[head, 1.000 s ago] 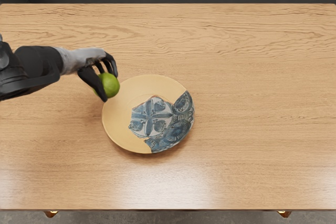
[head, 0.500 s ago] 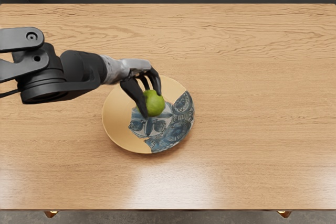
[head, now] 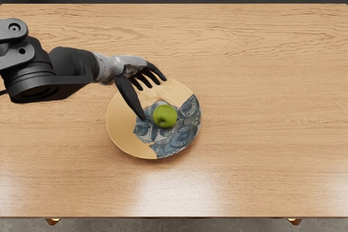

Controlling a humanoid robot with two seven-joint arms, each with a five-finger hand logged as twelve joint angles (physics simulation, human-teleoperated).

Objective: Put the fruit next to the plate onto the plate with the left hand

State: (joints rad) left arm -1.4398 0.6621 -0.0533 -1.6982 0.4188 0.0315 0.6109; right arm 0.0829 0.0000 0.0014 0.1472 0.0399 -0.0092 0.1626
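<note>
Now the green fruit (head: 165, 116) sits on the plate (head: 122, 127), just beside the left hand (head: 132, 76), whose fingers are spread and empty. Placing looks done; next, the arm needs to withdraw without nudging the fruit.

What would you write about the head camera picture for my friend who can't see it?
A green fruit sits on a round tan plate with a blue pattern. The robot's left hand is open just up and left of the fruit, fingers spread, not touching it. The plate rests on a wooden table.
</note>
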